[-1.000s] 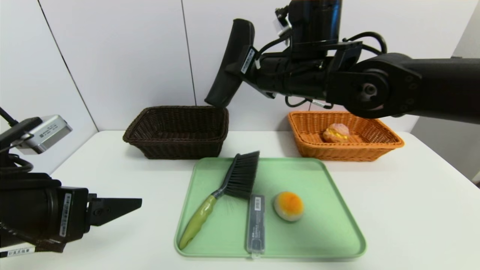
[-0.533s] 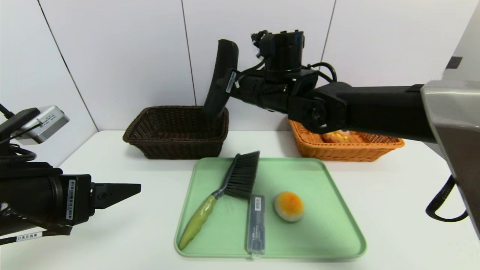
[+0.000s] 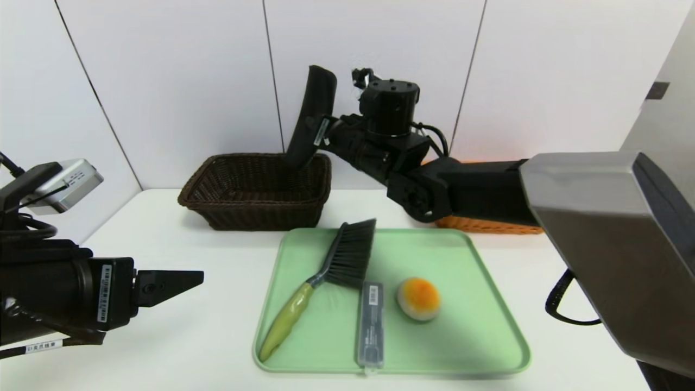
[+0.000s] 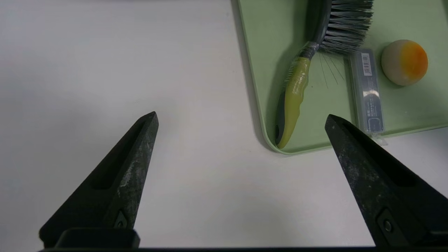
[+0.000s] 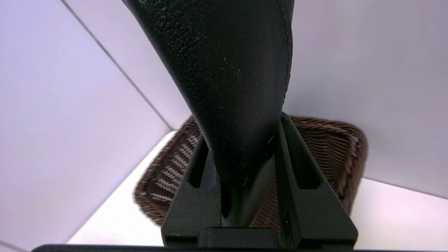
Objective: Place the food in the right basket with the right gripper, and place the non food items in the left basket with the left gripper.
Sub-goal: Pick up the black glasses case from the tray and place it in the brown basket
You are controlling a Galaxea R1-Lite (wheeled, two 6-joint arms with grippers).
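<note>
The right gripper (image 5: 243, 129) has come lower and farther toward the robot's left over the last second, carrying the long black pouch (image 3: 311, 117), and the pouch's lower end now lines up with the dark basket (image 3: 255, 205) beyond the hand. Its fingers are pinched on the pouch from both sides, so the pouch isn't delivered yet — and it is the right hand bringing it, though the task gives such things to the left. I judge the next move is to bring the pouch fully over the opening, lower it and let go; being long and tilted, it could catch on the rim or tip out. I can't tell whether its end is already inside. As the arm came down it covered most of the orange basket (image 3: 488, 225), which lies to the right of this hand, and the pastry that showed in there is now hidden. Nearer the robot than the right hand, on the green tray (image 3: 467, 347), are the brush (image 3: 293, 315), the slim case (image 3: 371, 326) and the bun (image 3: 419, 298), all left to sort. The left gripper (image 4: 242, 115) is spread wide with nothing in it, well above the table beside the tray's left side — the brush handle is the nearest thing to it, with the case just past that.
</note>
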